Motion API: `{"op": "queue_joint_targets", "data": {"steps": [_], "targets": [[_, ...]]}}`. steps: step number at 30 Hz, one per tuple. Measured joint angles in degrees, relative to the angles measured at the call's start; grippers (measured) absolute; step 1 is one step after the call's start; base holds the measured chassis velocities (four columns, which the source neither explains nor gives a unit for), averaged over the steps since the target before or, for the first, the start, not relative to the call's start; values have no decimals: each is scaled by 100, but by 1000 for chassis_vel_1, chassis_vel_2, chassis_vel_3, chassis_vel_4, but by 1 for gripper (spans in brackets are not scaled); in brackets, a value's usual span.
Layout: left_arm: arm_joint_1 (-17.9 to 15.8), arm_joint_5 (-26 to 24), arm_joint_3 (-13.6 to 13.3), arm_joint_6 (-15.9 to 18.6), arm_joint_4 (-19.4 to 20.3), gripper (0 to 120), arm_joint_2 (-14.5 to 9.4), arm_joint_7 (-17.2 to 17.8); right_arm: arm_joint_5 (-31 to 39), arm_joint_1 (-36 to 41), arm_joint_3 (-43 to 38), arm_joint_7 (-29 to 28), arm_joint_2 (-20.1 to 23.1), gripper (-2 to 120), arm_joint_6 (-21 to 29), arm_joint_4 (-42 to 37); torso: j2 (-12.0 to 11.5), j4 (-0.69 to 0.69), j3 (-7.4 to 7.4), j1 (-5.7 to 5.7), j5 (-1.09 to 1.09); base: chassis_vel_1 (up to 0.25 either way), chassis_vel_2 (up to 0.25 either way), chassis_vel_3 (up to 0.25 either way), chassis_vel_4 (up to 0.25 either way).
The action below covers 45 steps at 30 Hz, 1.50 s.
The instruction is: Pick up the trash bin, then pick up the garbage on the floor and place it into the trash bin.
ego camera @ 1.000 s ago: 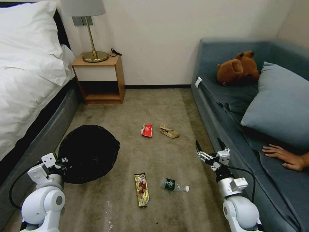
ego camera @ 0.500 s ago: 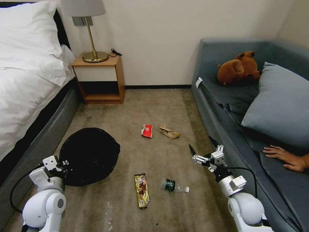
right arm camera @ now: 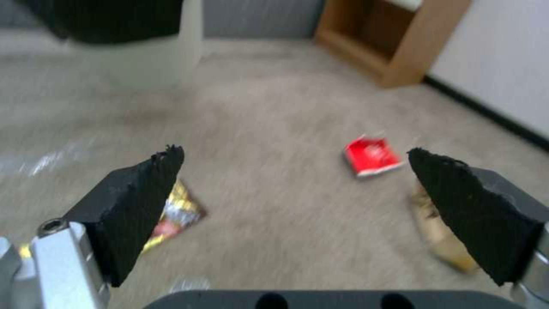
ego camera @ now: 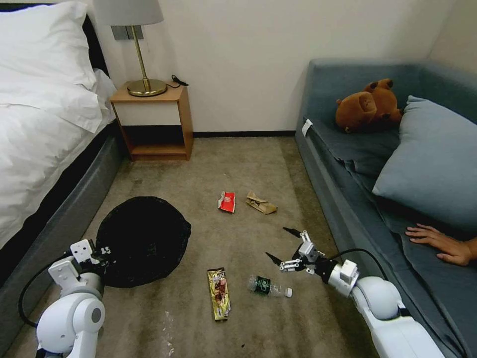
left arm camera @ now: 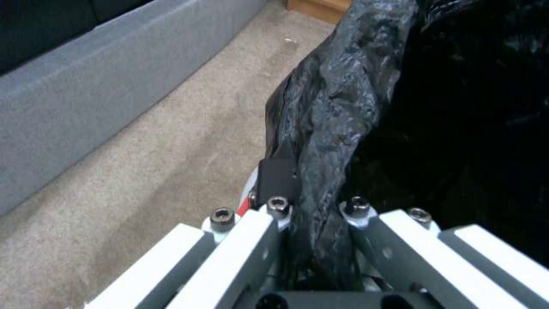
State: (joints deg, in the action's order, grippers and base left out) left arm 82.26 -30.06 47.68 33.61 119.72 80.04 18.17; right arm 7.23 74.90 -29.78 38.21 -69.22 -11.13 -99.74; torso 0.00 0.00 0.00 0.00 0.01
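Four litter items lie on the carpet (ego camera: pixel 248 159) between the bed (ego camera: pixel 39 149) and the sofa (ego camera: pixel 357 164). Nearest the wall are the red-white wrapper (ego camera: pixel 226 201) and, just beside it, the crumpled brown paper bag (ego camera: pixel 261 203), its long axis running across the floor. Closer to the robot, the gold-brown snack wrapper (ego camera: pixel 219 293) lies lengthwise, pointing toward and away from the robot, and the small bottle (ego camera: pixel 269 287) lies on its side, cap toward the sofa.

From the head view the trash bin (ego camera: pixel 143 240) shows as a dark round mouth; its white wall is hidden under the black bag (left arm camera: pixel 337 107). The left gripper (ego camera: pixel 102 253) is at the bin's near rim, fingers (left arm camera: pixel 277 176) closed on the bag-covered edge, which hides the inner finger in the left wrist view.

The right gripper (ego camera: pixel 287 245) hangs well above the carpet just beyond the bottle, fingers (right arm camera: pixel 143 201) spread wide with nothing between them. In its blurred wrist view the bottle is hard to make out, and one finger cuts off part of the snack wrapper.
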Motion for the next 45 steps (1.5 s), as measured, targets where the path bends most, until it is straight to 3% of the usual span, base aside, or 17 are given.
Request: {"op": "queue_joint_targets", "data": {"steps": [6, 8, 15, 20, 31, 45], "targets": [[-54, 73, -26, 60, 42, 1, 97, 12, -131, -433, 321, 428, 283, 100, 115, 496, 0, 0, 0, 0, -1, 0, 0, 0, 0], [-86, 124, -45, 87, 58, 1, 158, 22, -264, -849, 595, 668, 380, 100, 160, 1051, 0, 0, 0, 0, -1, 0, 0, 0, 0], [-169, 140, -57, 147, 10, 1, 223, 8, -763, -1485, 1003, 1306, 271, 100, 171, 1931, 0, 0, 0, 0, -1, 0, 0, 0, 0], [-218, 346, -50, 222, -80, 1, 189, -426, -1331, -1868, 1274, 1844, 51, 100, -2, 2729, -1, 1, 0, 0, -2, 0, 0, 0, 0], [-229, 449, -80, 244, -123, 1, 194, -477, -1927, -2178, 1330, 1712, -206, 100, -301, 4165, -1, 0, 0, 0, -2, 0, 0, 0, 0], [-63, 473, -52, 188, 49, 1, 260, -466, -2403, -2504, 1229, 1215, -404, 100, -470, 5083, 0, 0, 0, 0, -1, 0, 0, 0, 0]]}}
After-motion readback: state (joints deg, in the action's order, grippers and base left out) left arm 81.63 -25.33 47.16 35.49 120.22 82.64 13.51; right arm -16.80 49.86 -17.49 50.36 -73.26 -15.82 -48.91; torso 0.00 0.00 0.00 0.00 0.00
